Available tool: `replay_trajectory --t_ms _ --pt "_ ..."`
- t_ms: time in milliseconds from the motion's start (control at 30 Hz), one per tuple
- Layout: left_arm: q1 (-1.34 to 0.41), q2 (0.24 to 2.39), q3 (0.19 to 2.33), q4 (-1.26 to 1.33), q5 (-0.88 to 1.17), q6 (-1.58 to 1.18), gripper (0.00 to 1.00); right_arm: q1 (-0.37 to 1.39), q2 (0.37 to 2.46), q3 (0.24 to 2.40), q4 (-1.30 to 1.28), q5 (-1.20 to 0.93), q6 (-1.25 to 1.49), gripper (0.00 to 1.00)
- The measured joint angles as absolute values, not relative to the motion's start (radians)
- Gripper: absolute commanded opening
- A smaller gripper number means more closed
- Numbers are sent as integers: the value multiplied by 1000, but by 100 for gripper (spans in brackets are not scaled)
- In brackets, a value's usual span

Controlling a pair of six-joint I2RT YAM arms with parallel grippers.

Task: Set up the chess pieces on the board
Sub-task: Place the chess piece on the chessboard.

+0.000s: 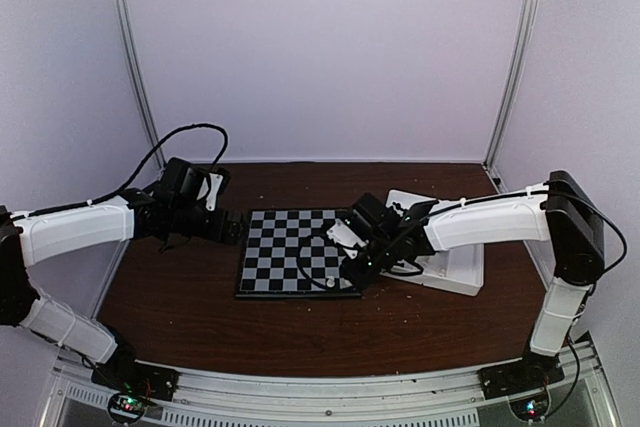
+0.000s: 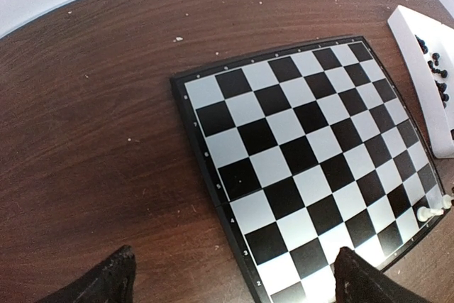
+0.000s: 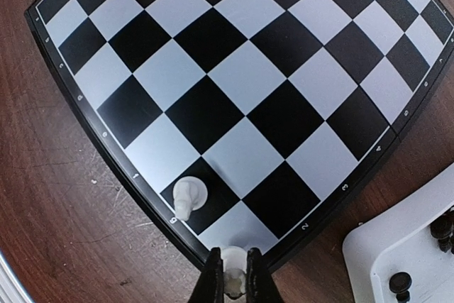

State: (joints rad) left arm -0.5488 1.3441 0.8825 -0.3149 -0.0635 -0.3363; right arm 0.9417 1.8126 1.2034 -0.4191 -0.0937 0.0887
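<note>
Setting down one white piece [image 3: 232, 280] on the board [image 3: 234, 69], by the look of it. Pinching that piece between the right fingers [image 3: 211, 280], clenched on it from both sides. Holding it at 6 o'clock in the right wrist view, over the board's rim. Hanging just at 5 o'clock from the other white piece [image 3: 190, 196], the one on the black square next to the pale corner square. Not being able to tell that one's pose, standing or tipped. Not being able to tell about touching the board either.

Doing this step well, most likely:
- Aiming for the middle of the pale square at 12 o'clock from the held piece.
- Going down slowly and straight, with the piece upright.
- Staying off the other white piece, to avoid bumping it.
- Letting go only with the base flat on the square.
- Pulling straight up after that, not sideways.

Holding the left fingers [image 2: 106, 282] wide apart, grasping nothing. Hovering them over the table [image 2: 106, 140] at the board's 9 o'clock side in the top view.

Seeing black pieces [image 3: 401, 282] off the board, in the tray [image 3: 397, 239] at 4 o'clock in the right wrist view.
</note>
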Motion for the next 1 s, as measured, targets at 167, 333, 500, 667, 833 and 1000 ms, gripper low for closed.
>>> replay_trajectory --t_ms 167,333,500,667,833,1000 --pt "-549 1345 882 -315 -64 -336 98 943 1816 1203 -403 -88 81 0" --pt "-549 1345 882 -315 -64 -336 98 944 1830 1203 -388 -85 80 0" --pt "-549 1345 882 -315 -65 -336 98 948 1847 1203 -384 -84 80 5" --pt "-549 1345 882 -315 -65 -336 98 949 1852 1204 -377 -82 73 19" --pt "-549 1345 882 -315 -65 -336 98 949 1852 1204 -369 -75 74 26" --pt "-549 1345 882 -314 -62 -335 98 949 1848 1203 -360 -73 73 30"
